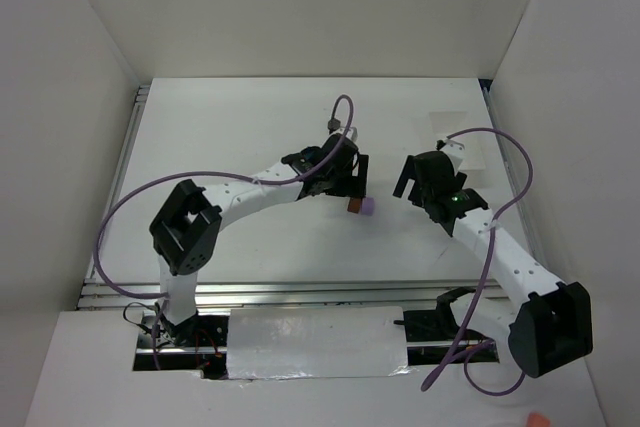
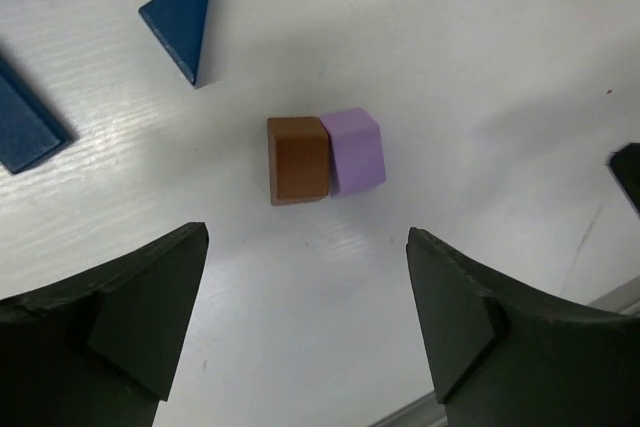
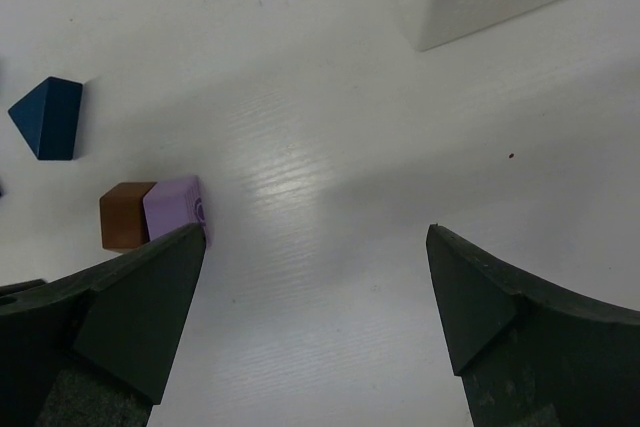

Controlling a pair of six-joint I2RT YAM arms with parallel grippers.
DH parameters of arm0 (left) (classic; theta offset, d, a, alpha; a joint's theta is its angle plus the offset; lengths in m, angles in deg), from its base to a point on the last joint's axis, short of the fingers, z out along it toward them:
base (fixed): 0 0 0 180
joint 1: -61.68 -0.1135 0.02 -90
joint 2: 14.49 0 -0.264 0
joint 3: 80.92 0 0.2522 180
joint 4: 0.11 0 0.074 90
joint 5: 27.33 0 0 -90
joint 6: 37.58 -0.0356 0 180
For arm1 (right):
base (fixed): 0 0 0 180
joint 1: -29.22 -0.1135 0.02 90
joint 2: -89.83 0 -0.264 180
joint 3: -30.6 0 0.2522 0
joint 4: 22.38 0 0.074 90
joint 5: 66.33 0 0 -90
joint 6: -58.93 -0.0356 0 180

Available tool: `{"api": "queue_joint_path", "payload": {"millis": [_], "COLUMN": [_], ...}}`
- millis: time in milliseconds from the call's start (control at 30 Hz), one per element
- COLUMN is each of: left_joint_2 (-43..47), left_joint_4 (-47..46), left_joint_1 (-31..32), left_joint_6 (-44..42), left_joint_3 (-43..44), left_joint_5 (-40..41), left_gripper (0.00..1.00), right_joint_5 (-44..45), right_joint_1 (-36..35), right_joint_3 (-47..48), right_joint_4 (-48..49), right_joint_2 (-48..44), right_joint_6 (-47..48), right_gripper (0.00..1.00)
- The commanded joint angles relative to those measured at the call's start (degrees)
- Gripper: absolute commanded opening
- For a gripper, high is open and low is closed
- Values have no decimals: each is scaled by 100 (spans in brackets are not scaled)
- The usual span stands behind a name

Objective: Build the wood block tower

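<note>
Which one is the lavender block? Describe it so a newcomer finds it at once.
Look at the middle of the white table, just beyond the open left gripper. There the lavender block sits flush against the brown block. It is the pale purple one of the pair, on the right in the left wrist view.

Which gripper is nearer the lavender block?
Left. The left gripper hangs close by the lavender block, centred ahead of its open fingers; the right gripper is farther off, the block beside one finger in its view.
</note>
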Motion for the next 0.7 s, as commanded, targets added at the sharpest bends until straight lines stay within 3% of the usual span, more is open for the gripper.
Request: {"api": "queue_joint_path", "payload": {"millis": [0, 133, 300, 500, 667], "left_joint_2": [403, 351, 307, 8, -79], "left_joint_4": [-99, -265, -1030, -363, -415], "left_joint_1": [-125, -476, -635, -635, -661], "left_joint_6": [-57, -57, -242, -145, -75], "left_joint_3": [-264, -493, -845, -695, -871], "left_joint_5": [407, 40, -716, 362, 496], "left_gripper": [99, 99, 99, 99, 99], "right_joint_5": [127, -136, -1094, -437, -479], "right_joint_1": [-74, -171, -206, -294, -425], "right_joint_3": [132, 79, -97, 0, -61], "right_joint_4": [77, 375, 1017, 685, 954], "right_joint_2": [169, 503, 662, 1135, 1339], "right_joint_6": [47, 38, -6, -33, 38], "right_gripper": [100, 100, 100, 100, 100]}}
